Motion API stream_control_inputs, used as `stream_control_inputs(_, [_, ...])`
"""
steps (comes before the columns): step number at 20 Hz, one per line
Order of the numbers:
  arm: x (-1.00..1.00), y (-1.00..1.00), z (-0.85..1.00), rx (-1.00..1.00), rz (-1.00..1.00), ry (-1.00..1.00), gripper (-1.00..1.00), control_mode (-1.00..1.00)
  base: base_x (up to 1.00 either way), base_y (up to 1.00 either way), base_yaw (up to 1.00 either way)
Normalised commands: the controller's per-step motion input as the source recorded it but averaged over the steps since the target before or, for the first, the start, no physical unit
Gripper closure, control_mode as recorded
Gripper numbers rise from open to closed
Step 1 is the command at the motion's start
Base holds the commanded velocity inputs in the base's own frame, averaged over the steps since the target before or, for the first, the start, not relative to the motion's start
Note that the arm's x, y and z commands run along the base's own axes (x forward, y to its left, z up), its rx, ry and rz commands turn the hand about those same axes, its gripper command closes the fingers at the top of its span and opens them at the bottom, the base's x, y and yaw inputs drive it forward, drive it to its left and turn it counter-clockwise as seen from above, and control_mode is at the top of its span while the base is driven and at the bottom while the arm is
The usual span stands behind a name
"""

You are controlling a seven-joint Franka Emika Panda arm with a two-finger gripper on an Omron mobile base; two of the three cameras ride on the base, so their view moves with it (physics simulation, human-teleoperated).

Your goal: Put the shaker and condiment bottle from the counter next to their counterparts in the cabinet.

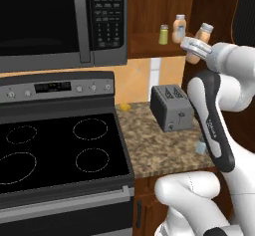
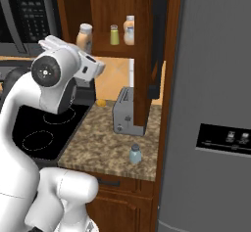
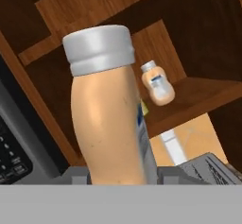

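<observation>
My gripper (image 1: 195, 47) is shut on the condiment bottle (image 1: 203, 32), a pale-orange bottle with a grey-white cap, held tilted in the air just right of the cabinet shelf (image 1: 149, 45). In the hand view this bottle (image 3: 106, 109) stands close up between my fingertips (image 3: 171, 173). On the shelf stand the counterparts: a pale-orange bottle (image 1: 179, 28) (image 2: 129, 30) (image 3: 157, 83) and a yellow-green shaker (image 1: 163, 34) (image 2: 114, 34). The teal shaker (image 2: 135, 154) stands upright on the counter (image 2: 103, 148) near its front edge, well below my gripper.
A grey toaster (image 1: 172, 108) (image 2: 122, 111) sits on the counter under the cabinet, with a small yellow item (image 2: 101, 102) to its left. The microwave (image 1: 60, 21) hangs left of the shelf over the black stove (image 1: 55, 150). A grey fridge (image 2: 211, 104) bounds the right.
</observation>
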Motion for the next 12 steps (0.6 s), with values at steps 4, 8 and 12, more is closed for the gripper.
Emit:
stream_control_inputs(4, [0.13,-0.16,0.18,-0.08,-0.11,0.00,1.00,-1.00,0.00,0.00,0.00])
stream_control_inputs(8, [0.35,-0.02,-0.02,-0.11,-0.11,-0.01,1.00,-1.00,0.00,0.00,0.00])
stream_control_inputs(12, [0.07,0.00,-0.32,-0.22,-0.02,-0.01,1.00,-1.00,0.00,0.00,0.00])
